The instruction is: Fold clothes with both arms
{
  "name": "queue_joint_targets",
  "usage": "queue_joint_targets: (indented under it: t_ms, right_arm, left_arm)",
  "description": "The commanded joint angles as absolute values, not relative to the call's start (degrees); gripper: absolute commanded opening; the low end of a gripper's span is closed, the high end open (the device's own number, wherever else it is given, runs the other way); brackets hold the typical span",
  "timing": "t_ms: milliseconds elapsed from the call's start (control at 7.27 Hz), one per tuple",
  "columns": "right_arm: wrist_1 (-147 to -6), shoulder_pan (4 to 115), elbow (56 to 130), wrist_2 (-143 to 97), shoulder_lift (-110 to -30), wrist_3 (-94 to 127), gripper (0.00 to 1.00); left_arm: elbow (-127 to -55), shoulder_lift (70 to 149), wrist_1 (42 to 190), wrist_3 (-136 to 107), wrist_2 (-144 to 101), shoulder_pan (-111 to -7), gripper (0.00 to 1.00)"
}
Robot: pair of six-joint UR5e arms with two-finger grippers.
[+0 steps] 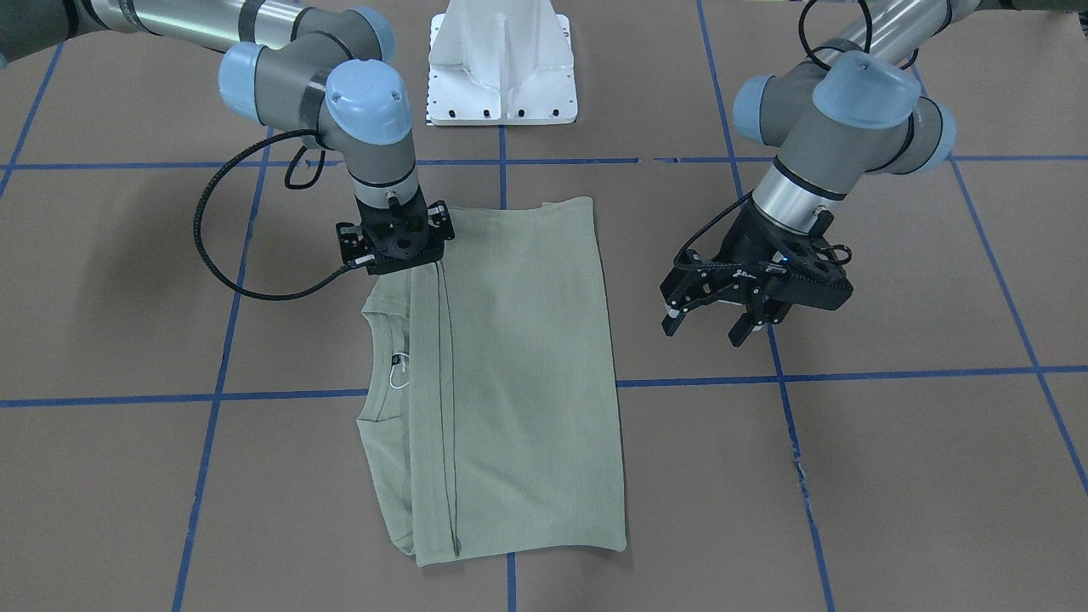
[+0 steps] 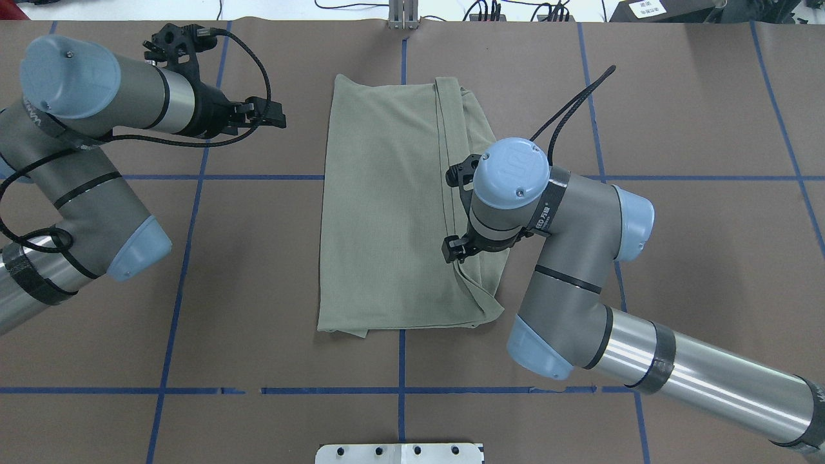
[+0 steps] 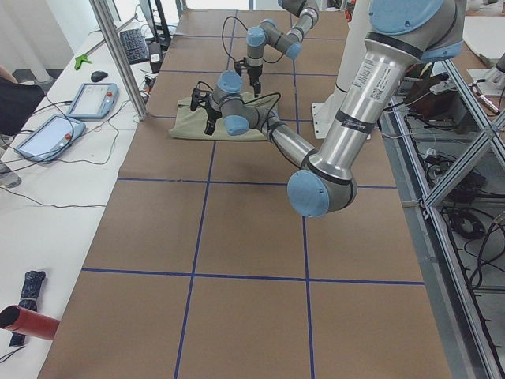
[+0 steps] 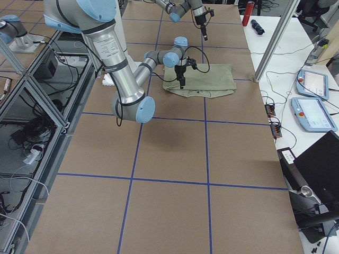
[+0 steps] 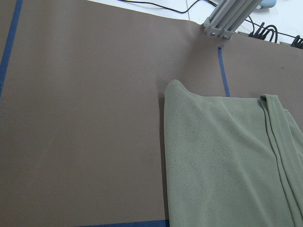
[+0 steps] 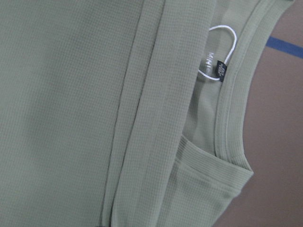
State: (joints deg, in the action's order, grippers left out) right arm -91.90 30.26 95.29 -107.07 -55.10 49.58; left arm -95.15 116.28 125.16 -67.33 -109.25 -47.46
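Observation:
The pale sage-green shirt [image 1: 518,365] lies folded into a long rectangle on the brown table, also in the overhead view [image 2: 387,212]. Its ribbed collar [image 1: 374,365] and black neck label [image 6: 219,70] show on one side. My right gripper [image 1: 399,246] points straight down onto the folded edge beside the collar. Its fingers are partly hidden under the wrist, but they are open. My left gripper [image 1: 705,330] is open and empty. It hovers over bare table beside the shirt's opposite long edge [image 5: 166,156].
The white pedestal base [image 1: 501,68] stands at the robot's side of the table. Blue tape lines [image 1: 501,178] form a grid on the brown paper. An aluminium post [image 5: 227,19] stands at the far edge. Teach pendants [image 3: 91,99] lie on a side table.

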Motion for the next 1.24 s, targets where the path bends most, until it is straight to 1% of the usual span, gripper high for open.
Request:
queue_joint_targets:
  t_ms: [0, 275, 413, 825, 963, 1100]
  right_arm:
    - [-88.07, 29.19, 92.37, -107.05, -54.49, 49.92, 0.79]
    - [-87.80, 28.31, 92.29, -107.14, -54.40, 50.18, 0.68]
    - [-87.72, 27.60, 92.29, -107.23, -54.40, 50.27, 0.55]
    - [-87.54, 27.51, 92.29, -107.23, -54.32, 49.48, 0.32]
    - [-87.54, 27.60, 92.29, -107.23, -54.40, 49.40, 0.25]
    - [-87.63, 27.51, 92.29, -107.23, -54.40, 49.39, 0.22]
  left_arm:
    - [-95.10, 116.28, 125.16, -67.32, -109.25, -47.46, 1.00]
    - [-94.92, 116.10, 125.33, -67.32, -109.25, -47.46, 1.00]
    - [-94.92, 116.10, 125.33, -67.32, -109.25, -47.46, 1.00]
    - [-94.92, 116.10, 125.33, -67.32, -109.25, -47.46, 1.00]
    - [-94.83, 116.19, 125.33, -67.32, -109.25, -47.46, 1.00]
    - [-94.83, 116.28, 125.33, -67.32, -109.25, -47.46, 1.00]
